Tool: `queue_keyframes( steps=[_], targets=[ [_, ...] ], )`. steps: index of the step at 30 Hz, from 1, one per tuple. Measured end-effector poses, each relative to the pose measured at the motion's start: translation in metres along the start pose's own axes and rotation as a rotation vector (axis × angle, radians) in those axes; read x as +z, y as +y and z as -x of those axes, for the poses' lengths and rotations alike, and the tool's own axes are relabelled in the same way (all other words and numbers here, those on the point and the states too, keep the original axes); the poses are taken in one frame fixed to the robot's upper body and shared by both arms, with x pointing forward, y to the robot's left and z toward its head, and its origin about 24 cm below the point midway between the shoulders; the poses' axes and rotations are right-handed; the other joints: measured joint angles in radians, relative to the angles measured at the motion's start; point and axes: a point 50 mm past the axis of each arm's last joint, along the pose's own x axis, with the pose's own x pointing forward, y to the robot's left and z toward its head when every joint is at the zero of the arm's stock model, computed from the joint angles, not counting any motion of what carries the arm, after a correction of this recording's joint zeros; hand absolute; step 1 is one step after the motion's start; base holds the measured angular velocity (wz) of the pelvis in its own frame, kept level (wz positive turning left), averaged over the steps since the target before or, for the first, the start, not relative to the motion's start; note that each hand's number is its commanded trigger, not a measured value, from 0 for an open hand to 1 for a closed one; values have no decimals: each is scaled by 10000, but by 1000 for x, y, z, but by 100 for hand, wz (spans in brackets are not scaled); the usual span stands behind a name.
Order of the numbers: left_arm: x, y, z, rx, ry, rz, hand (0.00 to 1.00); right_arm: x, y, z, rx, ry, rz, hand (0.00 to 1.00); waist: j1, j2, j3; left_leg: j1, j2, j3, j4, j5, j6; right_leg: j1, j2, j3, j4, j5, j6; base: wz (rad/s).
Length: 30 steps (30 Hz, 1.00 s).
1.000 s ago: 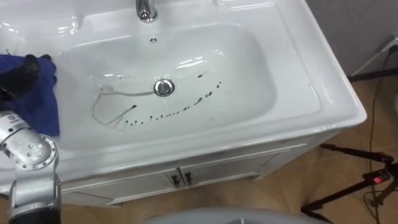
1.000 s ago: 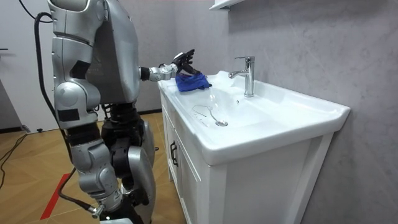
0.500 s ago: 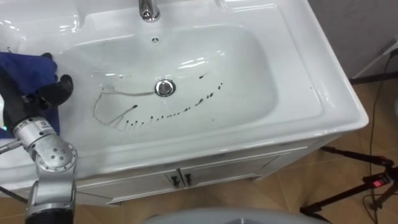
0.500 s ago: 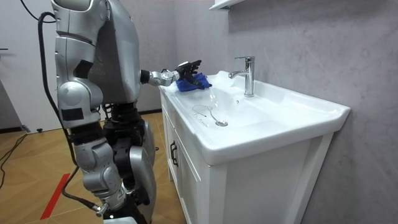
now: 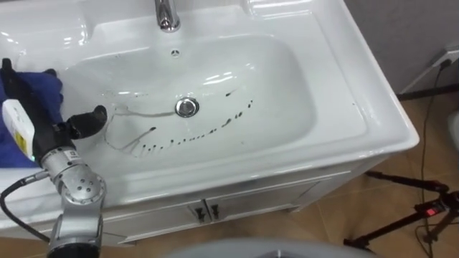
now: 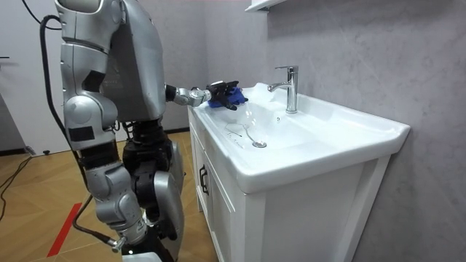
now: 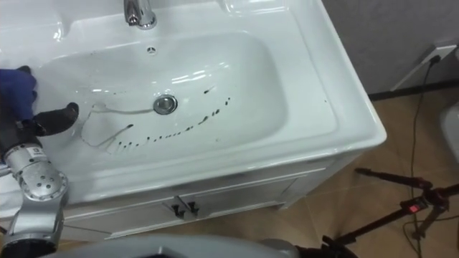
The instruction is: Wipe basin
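The white basin (image 5: pixel 287 86) has a chrome drain (image 5: pixel 187 107) and dark streaks (image 5: pixel 186 135) across its bottom, in front of and to the left of the drain. A blue cloth (image 5: pixel 39 89) lies on the left rim. My left hand (image 5: pixel 44 122) rests on top of it with fingers stretched over the cloth and the thumb (image 5: pixel 90 120) pointing toward the bowl. In the room view I stand at the vanity front, my left hand (image 6: pixel 220 93) reaching out level over the cloth (image 6: pixel 235 94).
A chrome faucet (image 5: pixel 166 14) stands at the back edge. Cabinet doors with small handles (image 5: pixel 204 210) are below the rim. A dark tripod's legs (image 5: pixel 423 208) spread on the wooden floor to the right.
My left hand has moved from the cloth's left side onto it and toward the bowl, and the cloth has shifted slightly. The eye view moved a little.
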Motion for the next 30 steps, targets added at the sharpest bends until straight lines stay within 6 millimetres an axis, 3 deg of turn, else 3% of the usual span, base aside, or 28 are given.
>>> queue_keyframes(
  steps=[17,30],
  targets=[
    [-15,-1,1,-54,545,-196,0,-3,-7,3,-341,-102,-160,0,-32,154,-98,181,9,118,-35,5,-8,106,17,-1,4,0,0,-1],
    [-20,-1,0,42,753,-306,0,-5,-8,3,-578,97,-182,0,37,181,-113,285,21,111,-32,11,-19,146,28,-13,27,1,-3,-2]
  ],
)
